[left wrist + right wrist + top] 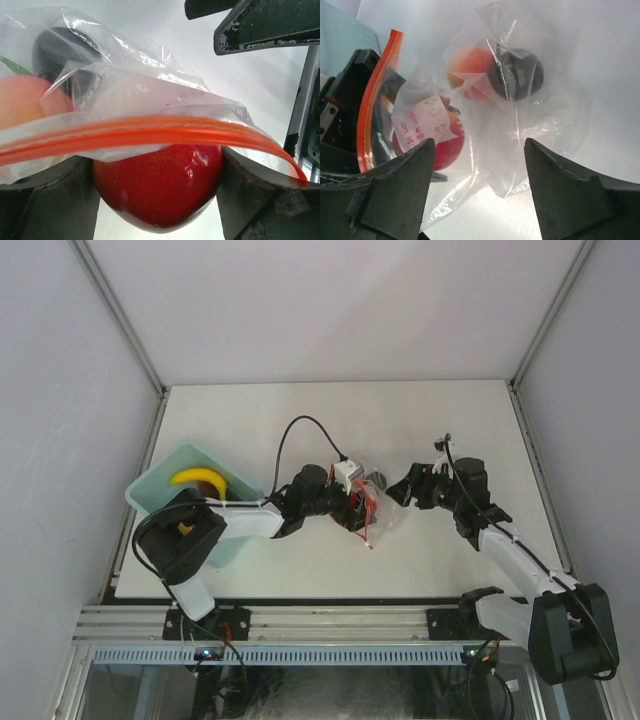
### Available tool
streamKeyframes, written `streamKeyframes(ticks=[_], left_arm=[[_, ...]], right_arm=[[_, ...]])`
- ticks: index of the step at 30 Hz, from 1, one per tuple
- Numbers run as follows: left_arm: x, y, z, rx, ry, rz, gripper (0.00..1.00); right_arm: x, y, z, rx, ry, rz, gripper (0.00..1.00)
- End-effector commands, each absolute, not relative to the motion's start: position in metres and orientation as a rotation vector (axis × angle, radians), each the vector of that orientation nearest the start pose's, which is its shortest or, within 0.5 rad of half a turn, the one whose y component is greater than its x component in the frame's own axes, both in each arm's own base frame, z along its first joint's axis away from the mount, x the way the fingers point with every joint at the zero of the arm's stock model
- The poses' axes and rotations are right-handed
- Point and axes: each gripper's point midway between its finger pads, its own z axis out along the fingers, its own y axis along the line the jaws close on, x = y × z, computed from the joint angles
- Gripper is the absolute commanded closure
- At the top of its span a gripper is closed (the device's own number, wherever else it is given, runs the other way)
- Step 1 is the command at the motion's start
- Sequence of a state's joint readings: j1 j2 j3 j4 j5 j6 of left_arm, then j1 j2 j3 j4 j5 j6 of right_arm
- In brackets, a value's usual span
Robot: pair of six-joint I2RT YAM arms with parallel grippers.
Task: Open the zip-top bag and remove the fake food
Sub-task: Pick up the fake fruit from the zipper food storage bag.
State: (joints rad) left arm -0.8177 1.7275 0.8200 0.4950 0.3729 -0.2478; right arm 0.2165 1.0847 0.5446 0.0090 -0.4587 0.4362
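Observation:
The zip-top bag (375, 502) lies at mid-table, clear and crinkly, its red-orange zip strip (150, 131) open. My left gripper (355, 510) reaches into the bag's mouth and is shut on the red apple (157, 185), held between both fingers (45, 200). An orange-peach fruit (20, 100) and a dark purple piece (57, 47) lie deeper in the bag. My right gripper (402, 490) is open at the bag's closed end, and the bag's corner (520, 170) lies between its spread fingers (395, 190). The right wrist view shows the apple (447, 147), peach fruit (470, 65) and purple piece (522, 75) through the plastic.
A light blue bin (165, 485) stands at the table's left edge with a yellow banana (200, 478) in it. The left arm stretches from the bin to the bag. Grey walls enclose the white table (330, 420).

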Motion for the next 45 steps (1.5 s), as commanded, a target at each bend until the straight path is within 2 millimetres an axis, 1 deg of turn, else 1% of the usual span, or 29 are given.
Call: streamKeyframes(ticks=[1, 5, 12, 16, 19, 23, 28, 31, 34, 37, 41, 43, 45], left_arm=[[0.253, -0.375, 0.101, 0.872, 1.892, -1.029, 1.00], [0.252, -0.368, 0.106, 0.885, 1.891, -0.994, 1.00], [0.249, -0.355, 0.121, 0.877, 1.915, -0.940, 1.00], [0.245, -0.346, 0.115, 0.860, 1.997, -0.912, 1.00], [0.241, -0.339, 0.112, 0.838, 2.055, -0.895, 1.00], [0.239, -0.330, 0.118, 0.785, 2.098, -0.873, 1.00], [0.244, -0.316, 0.134, 0.718, 2.095, -0.805, 1.00], [0.246, -0.306, 0.147, 0.667, 2.088, -0.767, 1.00], [0.248, -0.296, 0.153, 0.622, 2.111, -0.737, 1.00], [0.250, -0.289, 0.156, 0.557, 2.125, -0.745, 1.00], [0.250, -0.288, 0.159, 0.474, 2.161, -0.835, 1.00], [0.249, -0.288, 0.162, 0.445, 2.170, -0.874, 1.00], [0.250, -0.287, 0.165, 0.424, 2.171, -0.890, 1.00]], right_arm=[[0.288, 0.164, 0.146, -0.107, 2.015, 0.938, 0.27], [0.289, 0.168, 0.140, -0.104, 2.029, 0.961, 0.28], [0.288, 0.172, 0.116, -0.077, 2.113, 0.951, 0.33], [0.282, 0.178, 0.115, -0.098, 2.128, 0.977, 0.36], [0.277, 0.180, 0.121, -0.137, 2.111, 0.956, 0.36], [0.271, 0.177, 0.133, -0.177, 2.072, 0.932, 0.36], [0.264, 0.179, 0.154, -0.231, 1.997, 0.935, 0.36], [0.260, 0.181, 0.164, -0.255, 1.957, 0.937, 0.36], [0.254, 0.187, 0.174, -0.300, 1.913, 0.956, 0.36], [0.241, 0.202, 0.188, -0.421, 1.841, 1.002, 0.35], [0.212, 0.227, 0.203, -0.663, 1.709, 1.060, 0.33], [0.196, 0.238, 0.206, -0.791, 1.625, 1.041, 0.31], [0.182, 0.246, 0.205, -0.907, 1.509, 0.977, 0.27]])
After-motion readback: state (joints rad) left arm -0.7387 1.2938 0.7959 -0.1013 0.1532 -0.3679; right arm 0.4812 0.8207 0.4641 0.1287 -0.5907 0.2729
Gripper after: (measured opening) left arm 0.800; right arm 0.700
